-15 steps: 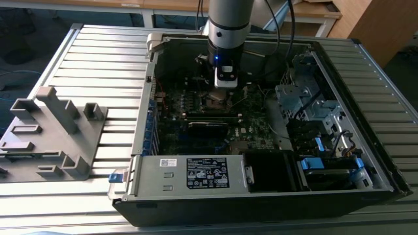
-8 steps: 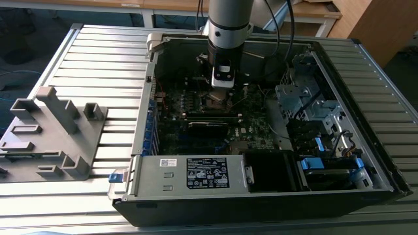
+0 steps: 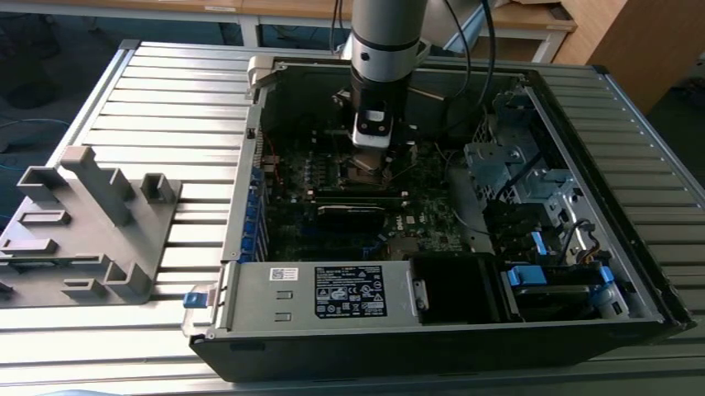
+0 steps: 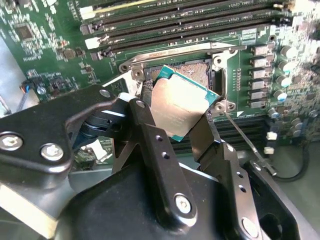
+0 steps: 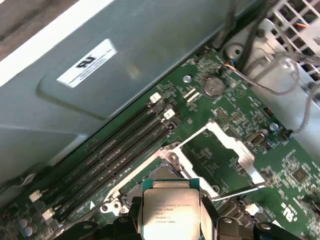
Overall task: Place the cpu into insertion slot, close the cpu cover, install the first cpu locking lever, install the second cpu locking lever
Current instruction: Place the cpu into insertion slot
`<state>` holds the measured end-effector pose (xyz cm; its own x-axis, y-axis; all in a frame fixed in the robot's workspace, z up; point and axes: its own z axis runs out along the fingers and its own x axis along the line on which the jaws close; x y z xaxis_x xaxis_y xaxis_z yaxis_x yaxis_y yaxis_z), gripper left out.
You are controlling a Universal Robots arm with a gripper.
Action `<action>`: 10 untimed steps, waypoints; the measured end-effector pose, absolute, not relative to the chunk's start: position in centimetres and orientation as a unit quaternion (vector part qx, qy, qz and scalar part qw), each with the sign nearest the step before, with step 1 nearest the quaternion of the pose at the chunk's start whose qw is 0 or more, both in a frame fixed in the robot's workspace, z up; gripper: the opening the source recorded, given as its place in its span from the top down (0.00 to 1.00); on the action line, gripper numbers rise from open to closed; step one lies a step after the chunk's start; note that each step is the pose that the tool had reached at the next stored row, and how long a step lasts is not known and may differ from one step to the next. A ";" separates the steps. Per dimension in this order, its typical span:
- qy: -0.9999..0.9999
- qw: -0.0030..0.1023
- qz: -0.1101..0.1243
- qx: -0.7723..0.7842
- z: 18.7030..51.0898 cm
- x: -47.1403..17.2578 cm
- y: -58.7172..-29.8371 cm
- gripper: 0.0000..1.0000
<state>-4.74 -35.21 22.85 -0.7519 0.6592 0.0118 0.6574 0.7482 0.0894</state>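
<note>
**Exterior view:** the gripper (image 3: 372, 158) stands inside the open computer case (image 3: 441, 351), low over the motherboard (image 3: 430, 231).

**Second wrist view:** the gripper pinches the cpu (image 4: 181, 102) by two opposite edges. The chip is tilted just above the insertion slot (image 4: 195, 67) and is not seated.

**First wrist view:** the slot is empty. The cpu cover (image 5: 243, 152) lies swung open beside it.

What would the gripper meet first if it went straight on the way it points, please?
Most likely the open socket: the chip the gripper holds hangs tilted just above it, though depth is unclear.
</note>
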 end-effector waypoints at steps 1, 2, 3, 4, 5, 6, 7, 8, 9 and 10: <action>0.935 0.010 0.044 0.353 22.8 -4.7 -35.2 0.46; 0.935 0.010 0.044 0.353 22.8 -4.7 -35.2 0.46; 0.935 0.010 0.044 0.353 22.8 -4.7 -35.2 0.46; 0.935 0.010 0.044 0.353 22.8 -4.7 -35.2 0.46; 0.935 0.010 0.044 0.353 22.8 -4.7 -35.2 0.46; 0.935 0.010 0.044 0.353 22.8 -4.7 -35.2 0.46; 0.935 0.010 0.044 0.353 22.8 -4.7 -35.2 0.46; 0.935 0.010 0.044 0.353 22.8 -4.7 -35.2 0.46; 0.934 0.010 0.044 0.355 22.8 -4.7 -35.2 0.46; 0.931 0.011 0.044 0.361 22.8 -4.7 -35.2 0.46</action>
<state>-4.74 -35.20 22.84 -0.7389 0.6737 0.0119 0.6718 0.7353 0.0895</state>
